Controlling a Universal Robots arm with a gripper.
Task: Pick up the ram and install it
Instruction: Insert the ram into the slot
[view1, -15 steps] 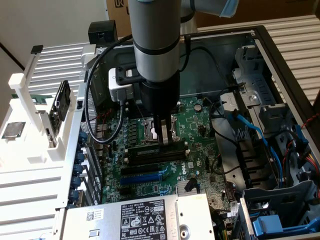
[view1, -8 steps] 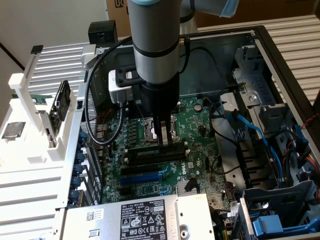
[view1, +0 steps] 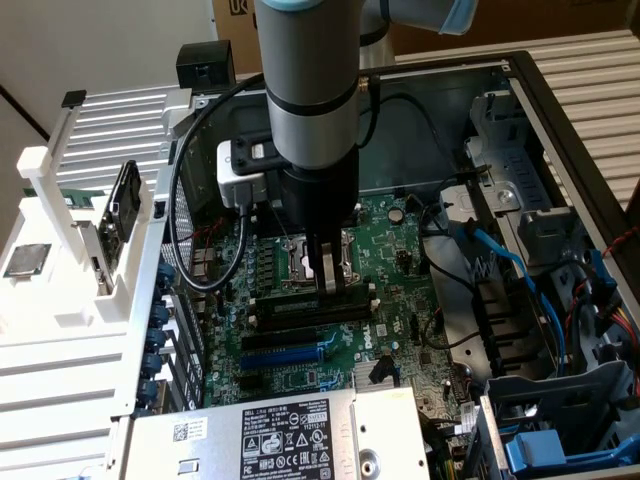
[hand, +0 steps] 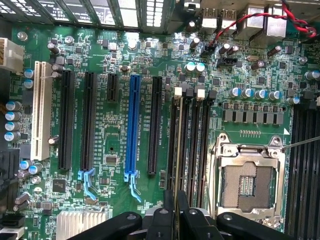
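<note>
Jaws of gripper (hand: 176, 210) pinched narrow on ram (hand: 178, 150), edge-on over memory slots (hand: 192, 145). Probably light, stiff, fragile; best gripped mid-length by top edge.

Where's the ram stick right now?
In the exterior view, the ram lies in the black memory slots mid-motherboard, under the claw, beside the CPU socket.

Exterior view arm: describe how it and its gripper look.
The round grey metal arm has a black ring band and a light-blue joint cap at top. A white-and-black camera box sits on the black wrist, with a looping black cable. The black gripper ends in narrow fingers.
</note>
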